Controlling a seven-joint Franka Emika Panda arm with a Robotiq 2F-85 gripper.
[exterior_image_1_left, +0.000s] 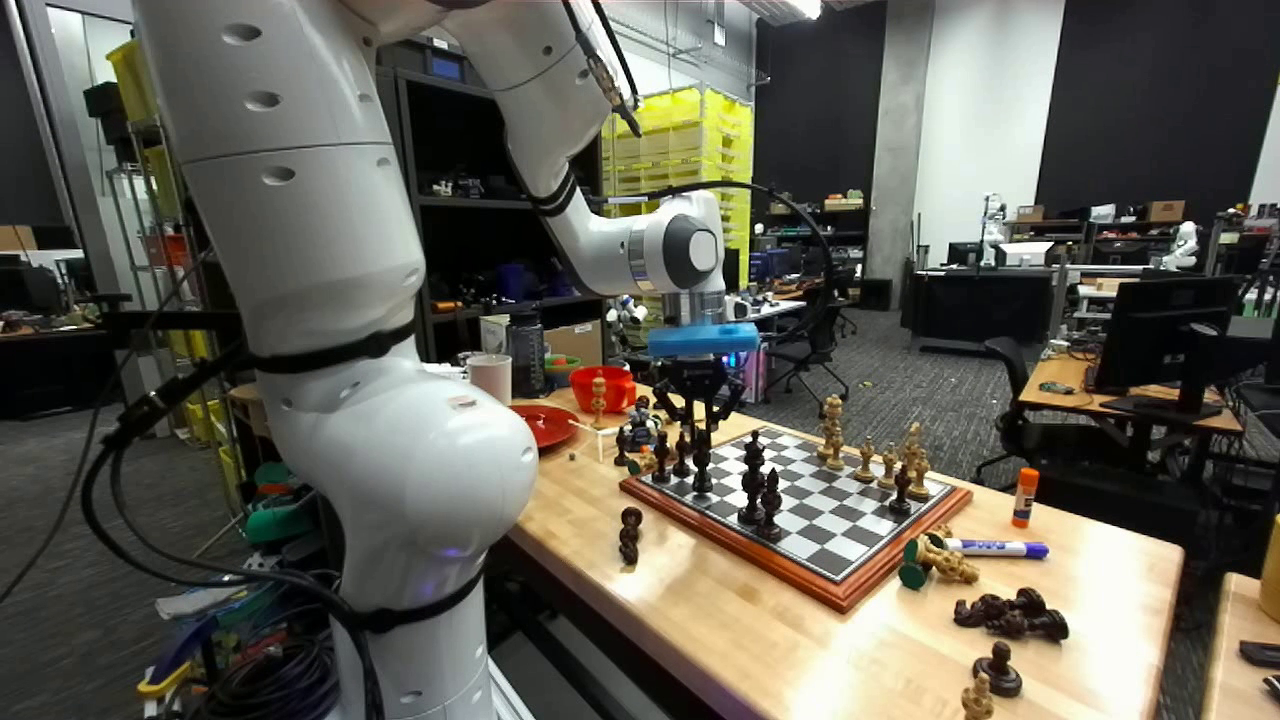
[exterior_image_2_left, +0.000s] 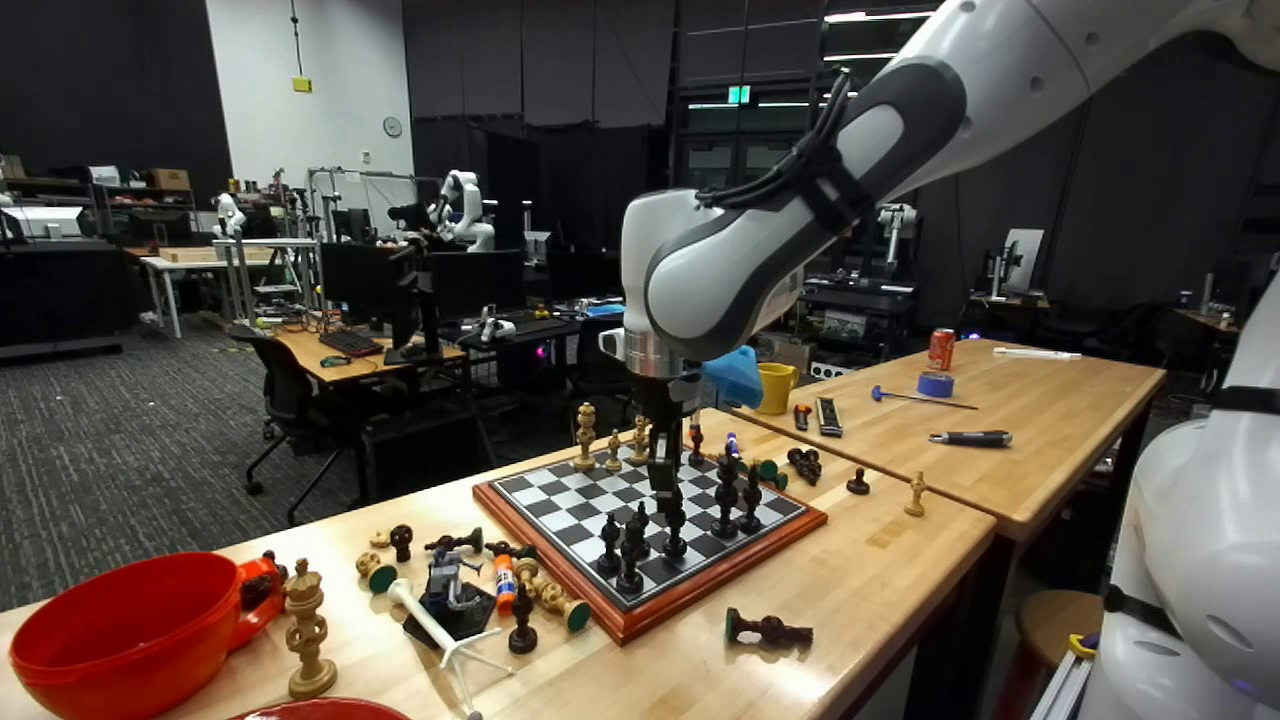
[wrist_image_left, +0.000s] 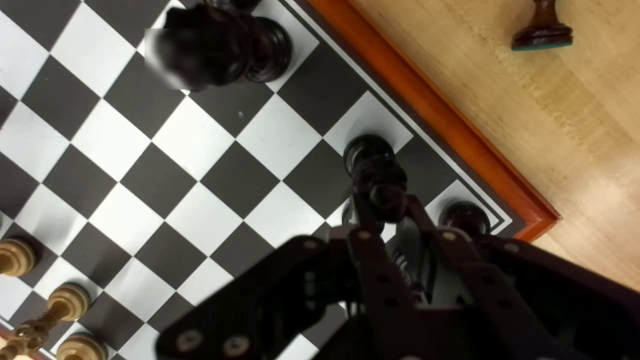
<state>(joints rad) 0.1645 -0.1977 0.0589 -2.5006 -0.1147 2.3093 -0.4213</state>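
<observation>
Jointed black pincer (wrist_image_left: 386, 203), pinching glossy round-topped chess piece (wrist_image_left: 379, 172), checkered board (wrist_image_left: 278, 122) beneath, smooth wooden frame (wrist_image_left: 431, 102)

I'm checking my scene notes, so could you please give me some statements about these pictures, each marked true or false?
1. The gripper is at the top of a dark chess piece. True.
2. That dark chess piece lies on its side. False: it is upright.
3. A tan chess piece stands upright beside the red bowl. True.
4. A white marker lies on the table beside the chessboard. True.
5. The red bowl sits on the chessboard. False: it is on the table instead.
</observation>
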